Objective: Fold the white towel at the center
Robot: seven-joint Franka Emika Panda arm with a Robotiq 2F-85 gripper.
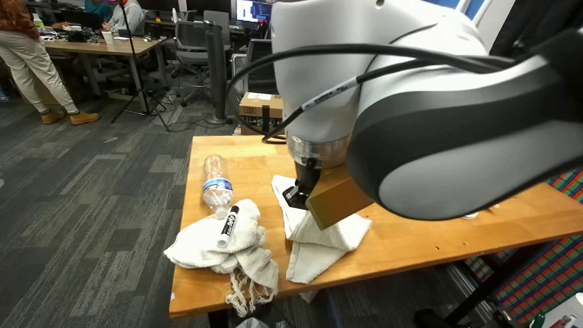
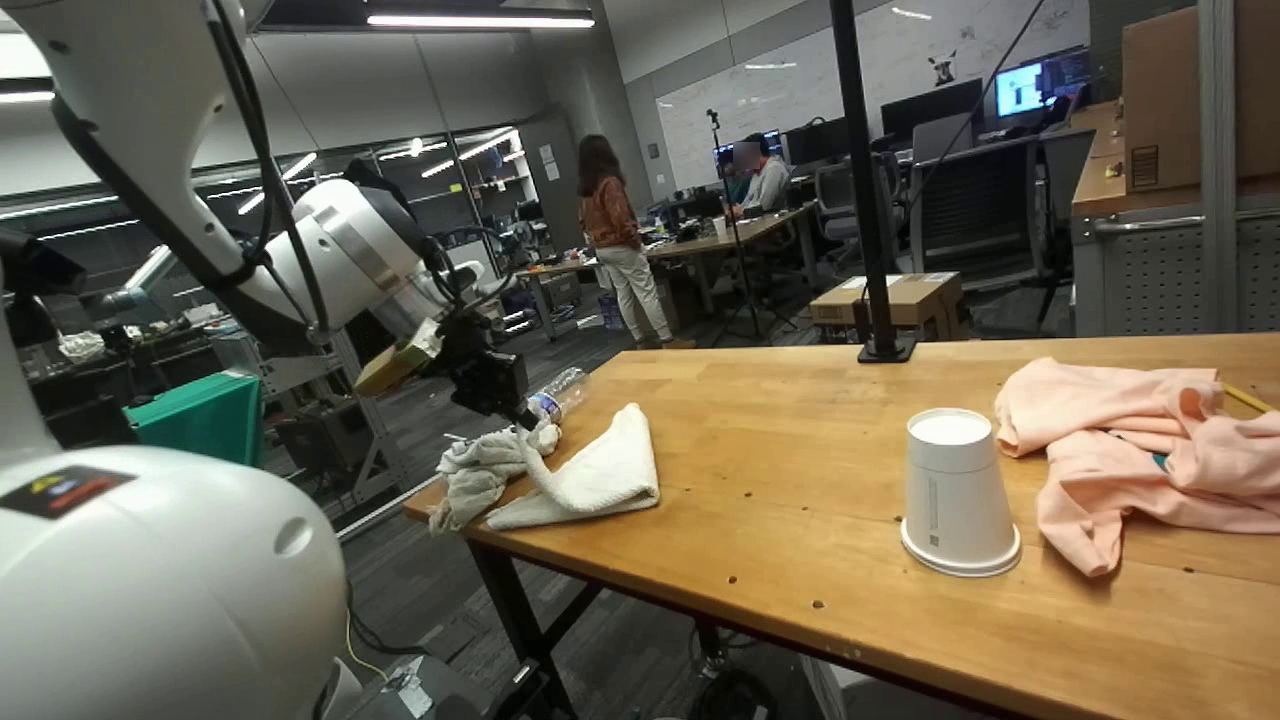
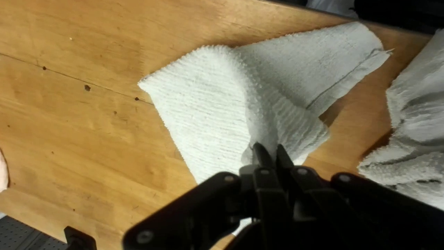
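Mostly, the white towel [image 3: 204,107] lies below the hand [image 3: 270,149] pinching its fold.

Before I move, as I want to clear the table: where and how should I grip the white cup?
Grip the white cup across its narrower upper end, probably best from straight above: it stands upside down, wide rim on the table and tapering upward, and the pink cloth lies beside it.
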